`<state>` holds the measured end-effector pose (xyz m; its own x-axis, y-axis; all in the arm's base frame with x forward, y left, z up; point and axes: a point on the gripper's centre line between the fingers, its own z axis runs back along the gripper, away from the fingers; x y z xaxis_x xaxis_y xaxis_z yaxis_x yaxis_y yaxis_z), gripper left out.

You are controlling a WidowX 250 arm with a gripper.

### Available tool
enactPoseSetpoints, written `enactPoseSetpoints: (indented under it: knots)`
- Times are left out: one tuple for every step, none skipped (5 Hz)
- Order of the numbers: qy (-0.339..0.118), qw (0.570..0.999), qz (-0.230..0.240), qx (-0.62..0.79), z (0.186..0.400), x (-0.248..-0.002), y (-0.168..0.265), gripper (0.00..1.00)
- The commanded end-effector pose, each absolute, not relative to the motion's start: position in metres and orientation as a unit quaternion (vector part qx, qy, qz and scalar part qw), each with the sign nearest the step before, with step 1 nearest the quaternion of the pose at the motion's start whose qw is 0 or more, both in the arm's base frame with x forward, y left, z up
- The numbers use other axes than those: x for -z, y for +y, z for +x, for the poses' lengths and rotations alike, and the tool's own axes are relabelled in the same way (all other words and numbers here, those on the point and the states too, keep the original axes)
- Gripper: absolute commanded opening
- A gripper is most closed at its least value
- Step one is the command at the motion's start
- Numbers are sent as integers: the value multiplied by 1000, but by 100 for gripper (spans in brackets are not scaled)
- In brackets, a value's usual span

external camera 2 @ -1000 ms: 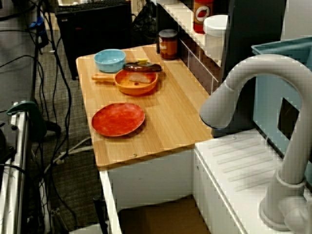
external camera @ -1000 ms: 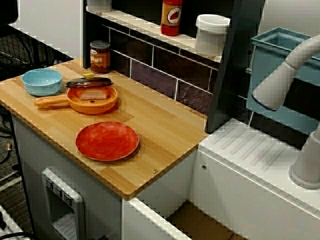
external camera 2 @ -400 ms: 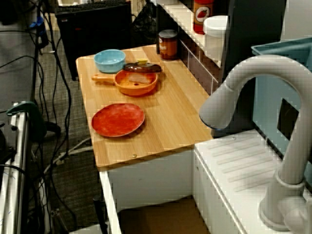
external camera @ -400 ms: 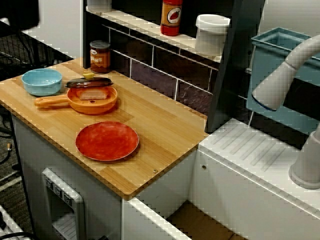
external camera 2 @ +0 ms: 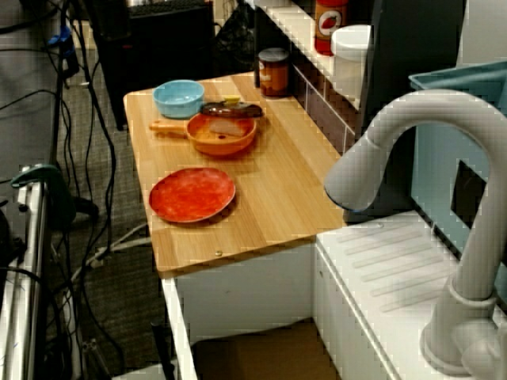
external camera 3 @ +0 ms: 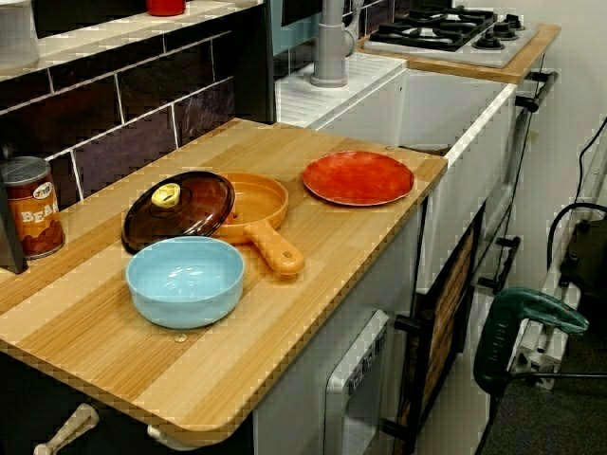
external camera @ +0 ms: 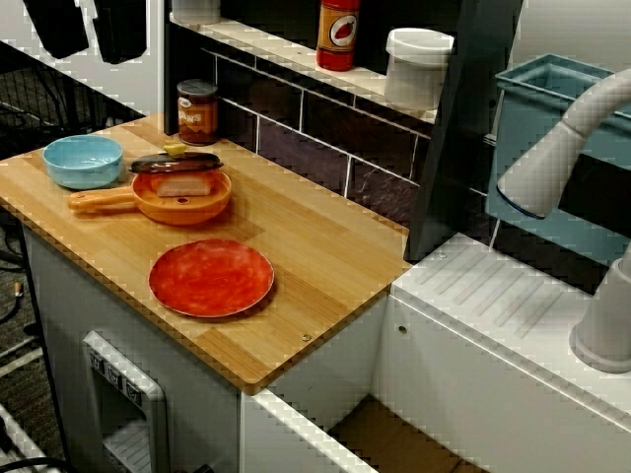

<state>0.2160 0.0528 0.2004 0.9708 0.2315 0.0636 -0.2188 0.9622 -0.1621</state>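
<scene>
Overhead view shows the gripper (external camera: 91,54) at the top left edge, above and behind the bowl (external camera: 83,161), its two dark fingers (external camera: 118,34) spread with a gap between them and holding nothing. The bowl sits at the left end of the counter (external camera: 315,246), just beside the pan (external camera: 182,202), whose lid (external camera: 175,163) leans on its rim. A plate (external camera: 211,278) lies nearer the front edge, and a can (external camera: 197,111) stands by the wall.
</scene>
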Motion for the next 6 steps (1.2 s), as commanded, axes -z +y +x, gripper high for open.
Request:
enactPoseSetpoints:
  knots:
    - [-85, 981, -102, -139, 283, -187, 114, 100]
    - [-100, 979, -110, -142, 312, -175, 140, 100]
    - [-100, 978, -115, -141, 327, -163, 151, 100]
    - [-98, 976, -127, -145, 334, -160, 159, 100]
    - [-97, 974, -147, -140, 337, -162, 164, 100]
    - [-96, 974, -152, -138, 340, -157, 168, 100]
